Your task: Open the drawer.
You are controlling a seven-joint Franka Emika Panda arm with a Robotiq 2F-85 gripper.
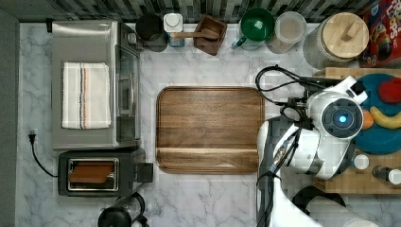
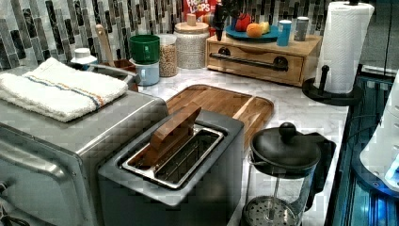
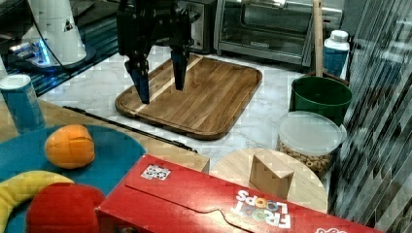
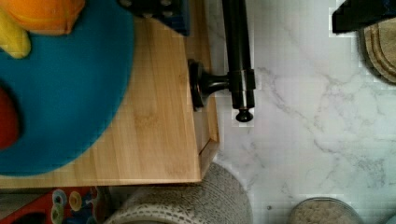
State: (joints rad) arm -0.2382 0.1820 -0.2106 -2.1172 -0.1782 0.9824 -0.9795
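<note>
- The drawer point(image 2: 256, 63) sits shut in the light-wood stand at the back of the counter, under the blue plate point(image 2: 251, 34) with the fruit; its front looks flush with the stand's frame.
- Its black bar handle point(image 4: 238, 51) runs along the whole front, parallel to the front face, held off the wood by round posts at each end. In the wrist view I see one end of the bar with its post point(image 4: 205, 86), and the bar lies over the marble counter point(image 4: 317, 116), just off the wood edge.
- My gripper point(image 3: 160, 77) hangs above this end of the handle, so the bar is below me, not yet between my fingers point(image 3: 142, 85). The fingers are spread wide and hold nothing.
- In the right view, the two fingers point down in front of the brown tray point(image 3: 204, 97), which lies on the far side of the handle from the stand.
- I judge the move turns on this: the bar's long axis must pass across the gap of my fingers, one finger on each side.
- After that, the pull should go straight away from the stand front, toward the tray.
- A risk, in my opinion: gripping so near the post may leave little room for a finger.
</note>
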